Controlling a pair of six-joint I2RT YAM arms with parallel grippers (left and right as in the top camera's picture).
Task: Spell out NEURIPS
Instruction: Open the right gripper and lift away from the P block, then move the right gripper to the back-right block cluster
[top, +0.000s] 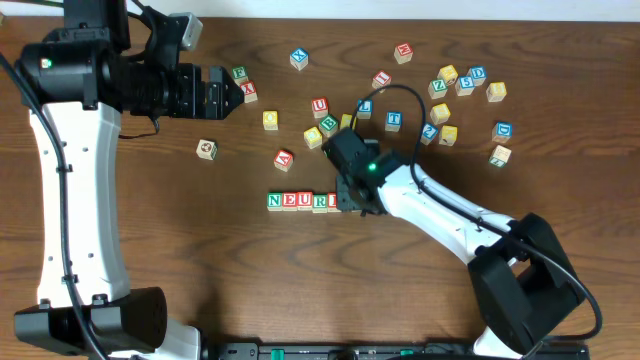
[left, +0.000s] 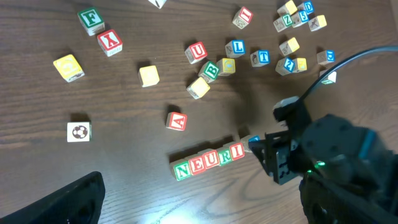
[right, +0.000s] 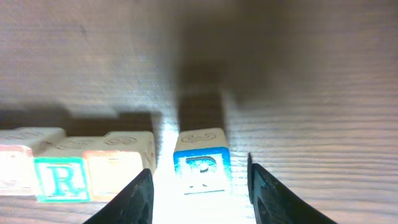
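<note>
A row of cubes reading N (top: 275, 201), E, U, R, I (top: 332, 202) lies on the wooden table (top: 200, 260). In the left wrist view the same row runs from N (left: 182, 169) to I (left: 236, 151). My right gripper (top: 350, 200) stands at the row's right end and hides the P cube from above. A blue P cube (right: 201, 169) sits on the table just right of the I cube (right: 118, 171), between the open fingers of my right gripper (right: 199, 163), with a gap on each side. My left gripper (top: 215, 95) hovers open and empty at the upper left.
Loose cubes lie scattered behind the row: a red A (top: 284, 158), a red U (top: 319, 105), a soccer-ball cube (top: 206, 149), yellow-faced cubes (top: 270, 119) and a cluster at the back right (top: 460, 85). The right arm (top: 450, 215) stretches in from the lower right.
</note>
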